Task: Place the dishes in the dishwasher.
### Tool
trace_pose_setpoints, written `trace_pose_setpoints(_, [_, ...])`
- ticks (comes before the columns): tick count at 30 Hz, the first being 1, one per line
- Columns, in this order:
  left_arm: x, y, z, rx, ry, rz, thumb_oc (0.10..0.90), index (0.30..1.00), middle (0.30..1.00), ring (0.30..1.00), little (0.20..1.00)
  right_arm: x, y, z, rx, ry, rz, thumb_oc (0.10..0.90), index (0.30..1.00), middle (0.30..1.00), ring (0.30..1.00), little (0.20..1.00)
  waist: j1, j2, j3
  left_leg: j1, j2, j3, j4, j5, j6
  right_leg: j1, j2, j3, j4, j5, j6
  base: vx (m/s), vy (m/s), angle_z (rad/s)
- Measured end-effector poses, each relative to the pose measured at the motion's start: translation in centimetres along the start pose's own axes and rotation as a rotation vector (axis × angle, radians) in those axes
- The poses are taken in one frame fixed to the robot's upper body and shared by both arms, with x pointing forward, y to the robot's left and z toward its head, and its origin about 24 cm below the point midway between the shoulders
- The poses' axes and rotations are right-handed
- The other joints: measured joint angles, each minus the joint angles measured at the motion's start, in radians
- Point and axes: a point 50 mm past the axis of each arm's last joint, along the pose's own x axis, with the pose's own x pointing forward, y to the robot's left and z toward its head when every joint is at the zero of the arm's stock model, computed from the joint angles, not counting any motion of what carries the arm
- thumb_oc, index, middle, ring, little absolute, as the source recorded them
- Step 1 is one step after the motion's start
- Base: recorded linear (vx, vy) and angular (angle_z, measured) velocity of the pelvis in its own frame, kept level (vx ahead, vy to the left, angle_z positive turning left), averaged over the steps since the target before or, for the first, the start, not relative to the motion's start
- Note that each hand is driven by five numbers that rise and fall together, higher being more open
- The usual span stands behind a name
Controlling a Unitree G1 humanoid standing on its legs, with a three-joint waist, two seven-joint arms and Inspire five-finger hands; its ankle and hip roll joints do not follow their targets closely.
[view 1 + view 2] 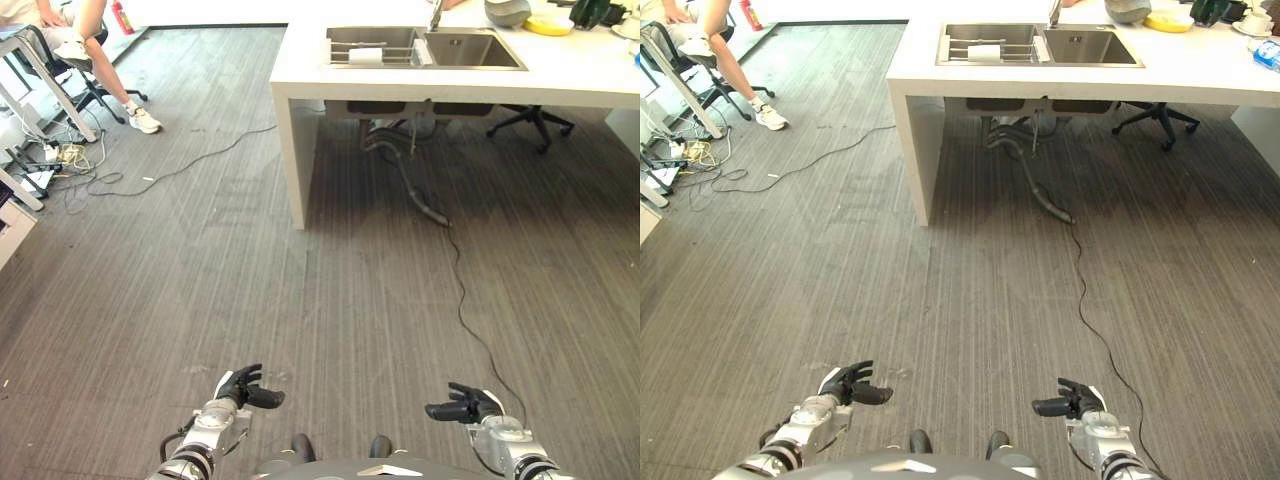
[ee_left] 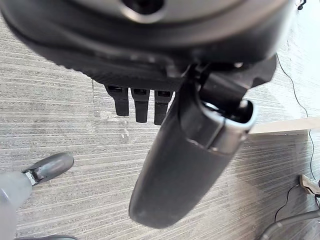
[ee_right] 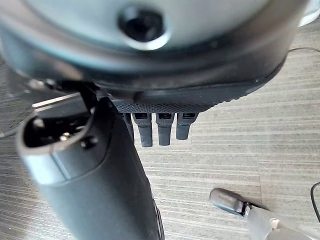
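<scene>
Dark left hand point(image 1: 246, 388), right hand point(image 1: 462, 405) relaxed, empty; approach white tabletop point(image 1: 560, 72) squarely toward yellow dish point(image 1: 548, 25).

I get even, bright indoor light across the grey wood-grain floor point(image 1: 250, 280), with no harsh glare on it. The white counter with a steel double sink point(image 1: 300, 70) looks washed out on top and throws a soft, broad shadow onto the floor beneath it. In my wrist views the dark left hand point(image 2: 185, 165) and dark right hand point(image 3: 95, 190) loom close, soft and out of focus.
</scene>
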Motion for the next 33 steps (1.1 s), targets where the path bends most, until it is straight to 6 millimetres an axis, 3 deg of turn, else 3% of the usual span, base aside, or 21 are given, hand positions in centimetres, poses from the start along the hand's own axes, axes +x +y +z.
trace_pose_setpoints(4, [-0.1, 0.1, -0.6, 0.039, 0.022, 0.000, 0.800, 0.900, 0.900, 0.900, 0.900, -0.1, 0.0, -0.4, 0.000, 0.015, 0.008, 0.800, 0.900, 0.900, 0.900, 0.900, -0.001, 0.007, 0.002, 0.002, 0.002, -0.002, -0.002, -0.007, -0.009, 0.002, 0.002, 0.000, 0.000, -0.010, 0.001, 0.02, -0.007, 0.00])
trace_pose_setpoints(10, [-0.8, -0.4, -3.3, 0.029, 0.091, -0.002, 0.800, 0.900, 0.900, 0.900, 0.900, -0.7, -0.4, -3.6, 0.004, 0.107, -0.008, 0.800, 0.900, 0.900, 0.900, 0.900, 0.000, 0.016, -0.006, 0.003, 0.003, -0.007, -0.005, -0.013, -0.019, 0.005, 0.003, -0.002, 0.000, -0.010, -0.001, 0.02, -0.018, 0.01])
trace_pose_setpoints(15, [-1.8, -0.3, -7.0, 0.027, 0.245, 0.004, 0.800, 0.900, 0.900, 0.900, 0.900, -1.5, -0.6, -7.2, 0.013, 0.248, -0.025, 0.800, 0.900, 0.900, 0.900, 0.900, -0.001, 0.000, -0.035, -0.007, 0.003, -0.017, -0.002, -0.007, -0.009, 0.000, 0.003, -0.016, 0.000, -0.009, -0.006, 0.03, -0.017, 0.07])
trace_pose_setpoints(18, [-2.0, -0.1, -7.5, 0.041, 0.265, 0.003, 0.800, 0.900, 0.900, 0.900, 0.900, -2.1, -0.3, -8.8, -0.001, 0.311, -0.014, 0.800, 0.900, 0.900, 0.900, 0.900, 0.000, -0.012, -0.063, -0.008, 0.001, -0.028, -0.001, -0.006, -0.008, 0.004, 0.002, -0.026, 0.001, -0.009, -0.007, 0.04, -0.021, 0.11])
trace_pose_setpoints(33, [-2.1, -0.4, -7.8, 0.063, 0.275, -0.032, 0.800, 0.900, 0.900, 0.900, 0.900, -2.3, 0.4, -9.4, -0.072, 0.334, 0.030, 0.800, 0.900, 0.900, 0.900, 0.900, 0.000, -0.013, -0.110, -0.028, 0.002, -0.032, -0.005, -0.014, -0.018, -0.012, 0.002, -0.029, 0.000, -0.016, -0.005, 0.00, 0.000, 0.00])
